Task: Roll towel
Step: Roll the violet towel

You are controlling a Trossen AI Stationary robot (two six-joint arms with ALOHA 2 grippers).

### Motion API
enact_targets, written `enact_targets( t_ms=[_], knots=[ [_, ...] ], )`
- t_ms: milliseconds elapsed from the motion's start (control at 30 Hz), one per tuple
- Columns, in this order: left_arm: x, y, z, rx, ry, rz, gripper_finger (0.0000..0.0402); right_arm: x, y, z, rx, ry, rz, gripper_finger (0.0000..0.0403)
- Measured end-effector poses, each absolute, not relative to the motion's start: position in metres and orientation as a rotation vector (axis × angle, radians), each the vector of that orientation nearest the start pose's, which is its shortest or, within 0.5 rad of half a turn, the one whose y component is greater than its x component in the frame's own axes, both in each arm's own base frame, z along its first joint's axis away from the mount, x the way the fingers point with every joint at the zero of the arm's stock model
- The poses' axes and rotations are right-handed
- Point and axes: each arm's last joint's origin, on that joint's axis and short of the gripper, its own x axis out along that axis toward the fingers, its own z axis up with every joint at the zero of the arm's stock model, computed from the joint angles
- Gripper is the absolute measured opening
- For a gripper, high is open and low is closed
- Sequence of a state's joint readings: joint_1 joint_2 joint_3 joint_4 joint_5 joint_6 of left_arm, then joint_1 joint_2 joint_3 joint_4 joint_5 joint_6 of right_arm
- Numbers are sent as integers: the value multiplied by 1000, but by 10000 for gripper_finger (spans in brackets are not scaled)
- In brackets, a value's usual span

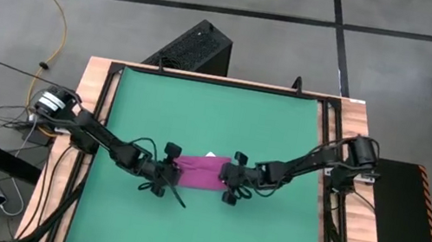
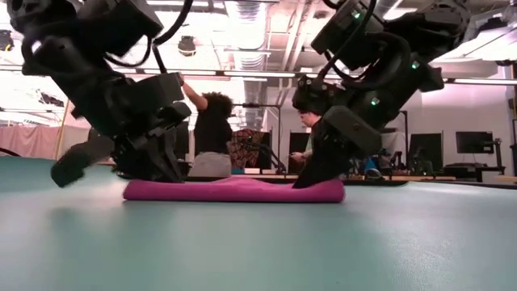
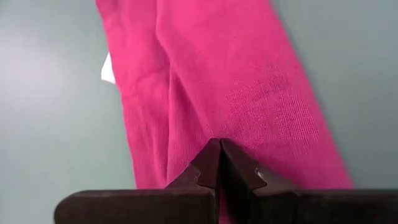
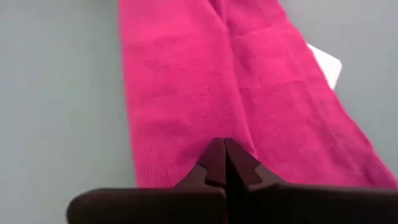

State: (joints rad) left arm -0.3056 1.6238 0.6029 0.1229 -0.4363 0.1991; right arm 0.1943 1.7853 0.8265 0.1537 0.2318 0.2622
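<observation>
The magenta towel (image 1: 200, 172) lies folded into a low, long strip on the green mat (image 1: 216, 121), near its middle. Its white tag (image 1: 212, 156) pokes out at the far edge. My left gripper (image 1: 171, 166) is at the strip's left end, fingers shut. My right gripper (image 1: 229, 176) is at the strip's right end, fingers shut. In the low view the strip (image 2: 234, 191) rests flat on the mat between both grippers. My left gripper has its shut fingertips (image 3: 219, 155) on the towel's left end (image 3: 205, 134), coming at it slanting down from the left along the strip. Whether cloth is pinched between the tips I cannot tell. The towel lies on the mat. My right gripper has its shut fingertips (image 4: 225, 155) on the towel's right end (image 4: 217, 127), coming slanting down from the right along the strip. A crease runs away from the tips. Whether cloth is pinched I cannot tell. The towel lies on the mat.
The mat is framed by a wooden table edge (image 1: 100, 75). A black box (image 1: 197, 48) stands beyond the far edge. People (image 2: 212, 121) show in the room behind the table. Cables (image 1: 14, 118) lie at the left.
</observation>
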Motion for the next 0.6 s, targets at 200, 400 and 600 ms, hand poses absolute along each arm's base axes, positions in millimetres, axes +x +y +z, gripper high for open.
enact_targets(
  t_ms=[200,400,600],
  knots=[
    [263,-91,157,575,780,94,0,330,57,118,107,796,-138,9],
    [263,-100,169,484,545,92,0,330,57,120,106,784,-132,8],
    [266,-85,128,515,586,109,0,330,57,120,105,788,-129,8]
  ],
)
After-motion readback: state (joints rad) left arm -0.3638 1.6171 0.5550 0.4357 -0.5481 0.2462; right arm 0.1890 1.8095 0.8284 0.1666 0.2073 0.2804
